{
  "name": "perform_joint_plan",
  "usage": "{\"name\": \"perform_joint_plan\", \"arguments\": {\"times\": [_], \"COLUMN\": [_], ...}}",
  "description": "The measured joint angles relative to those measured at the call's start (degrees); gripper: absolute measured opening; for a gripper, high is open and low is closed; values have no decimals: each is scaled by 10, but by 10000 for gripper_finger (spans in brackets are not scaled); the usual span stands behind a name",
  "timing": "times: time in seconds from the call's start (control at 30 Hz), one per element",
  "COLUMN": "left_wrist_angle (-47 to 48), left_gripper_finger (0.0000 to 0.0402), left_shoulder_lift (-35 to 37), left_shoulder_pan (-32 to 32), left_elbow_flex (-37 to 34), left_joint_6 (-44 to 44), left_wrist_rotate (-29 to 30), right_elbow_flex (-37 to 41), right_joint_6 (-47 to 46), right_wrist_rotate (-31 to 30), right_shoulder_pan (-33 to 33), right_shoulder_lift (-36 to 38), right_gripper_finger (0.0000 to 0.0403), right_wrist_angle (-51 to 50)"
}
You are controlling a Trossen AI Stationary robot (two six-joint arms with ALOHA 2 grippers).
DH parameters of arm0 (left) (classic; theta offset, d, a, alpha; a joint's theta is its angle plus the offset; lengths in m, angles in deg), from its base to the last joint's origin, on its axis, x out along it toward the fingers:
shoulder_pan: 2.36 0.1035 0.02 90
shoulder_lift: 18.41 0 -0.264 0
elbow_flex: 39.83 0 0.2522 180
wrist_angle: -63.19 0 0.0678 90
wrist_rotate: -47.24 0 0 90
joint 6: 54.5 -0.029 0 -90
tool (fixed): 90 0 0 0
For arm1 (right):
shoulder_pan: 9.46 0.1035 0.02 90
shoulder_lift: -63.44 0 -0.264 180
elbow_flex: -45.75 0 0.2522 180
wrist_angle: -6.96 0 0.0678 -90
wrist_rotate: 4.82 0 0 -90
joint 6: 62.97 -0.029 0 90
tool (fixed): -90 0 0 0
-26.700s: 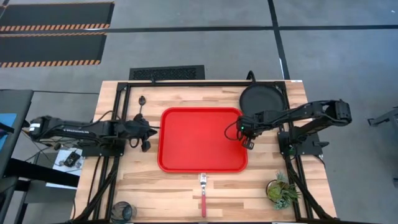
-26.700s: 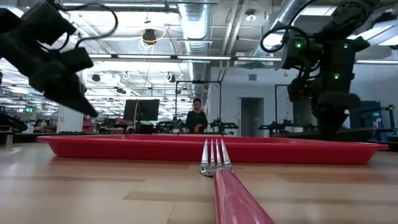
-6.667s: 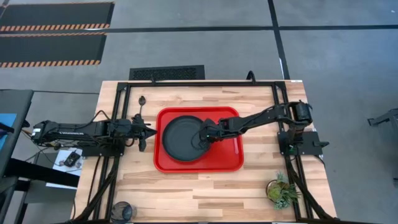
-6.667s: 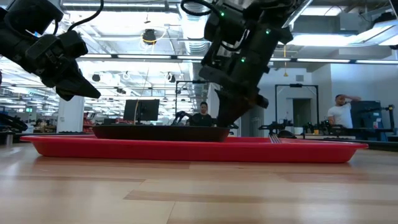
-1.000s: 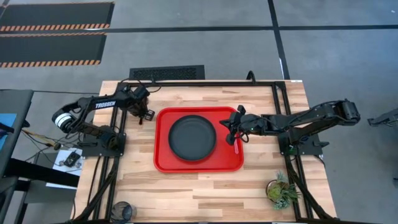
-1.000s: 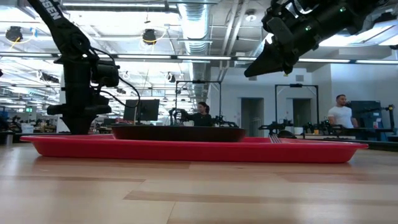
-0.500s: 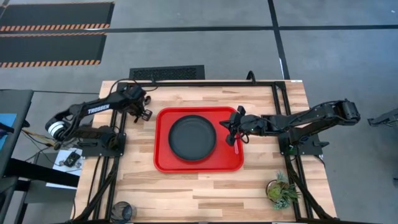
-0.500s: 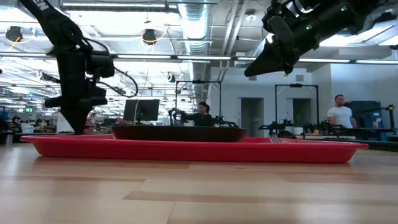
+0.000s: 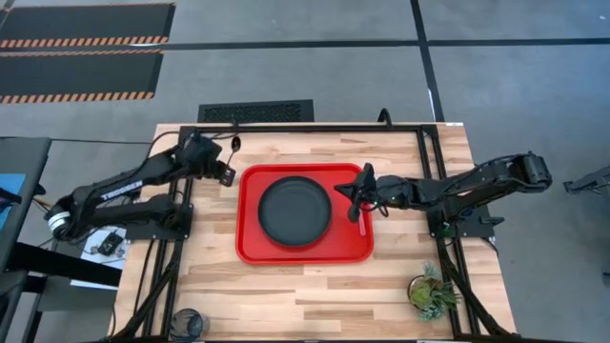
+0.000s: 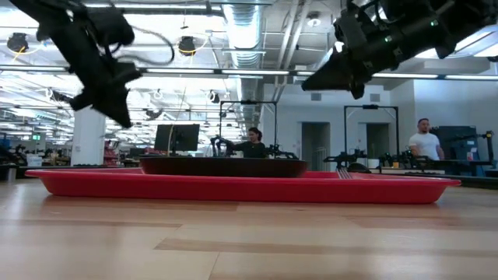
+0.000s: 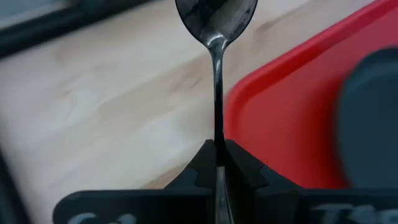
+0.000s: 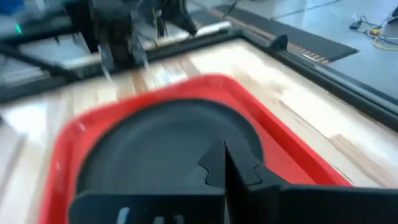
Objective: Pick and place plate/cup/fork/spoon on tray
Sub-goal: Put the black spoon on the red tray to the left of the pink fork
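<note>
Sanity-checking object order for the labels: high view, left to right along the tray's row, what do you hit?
left gripper shut on the spoon → tray left rim → plate → right gripper, shut, over the fork by the tray's right rim.

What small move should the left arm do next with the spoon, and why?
Probably carry it sideways over the tray, toward bare red floor beside the plate. The left gripper is shut on the spoon by its handle, raised above the wood just off the tray's edge. The fork lies along the opposite side, below the shut right gripper.
</note>
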Motion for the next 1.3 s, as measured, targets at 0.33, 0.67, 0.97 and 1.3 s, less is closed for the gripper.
{"name": "perform_joint_plan", "arguments": {"times": [0.33, 0.67, 0.97, 1.3], "left_wrist_angle": [-137, -332, -391, -432], "left_gripper_finger": [0, 0, 0, 0], "left_shoulder_lift": [16, -111, -202, -234], "left_shoulder_pan": [-226, -365, -406, -429], "left_elbow_flex": [0, 1, 1, 1], "left_joint_6": [117, 139, 155, 163], "left_wrist_rotate": [166, 229, 238, 247], "right_elbow_flex": [-15, -163, -272, -358], "right_joint_6": [-72, -80, -48, -73], "right_wrist_rotate": [-1, -2, -32, -58], "right_shoulder_pan": [26, 6, -28, -38], "right_shoulder_lift": [-124, -269, -276, -282], "right_gripper_finger": [21, 86, 163, 162], "right_wrist_angle": [204, 270, 126, -58]}}
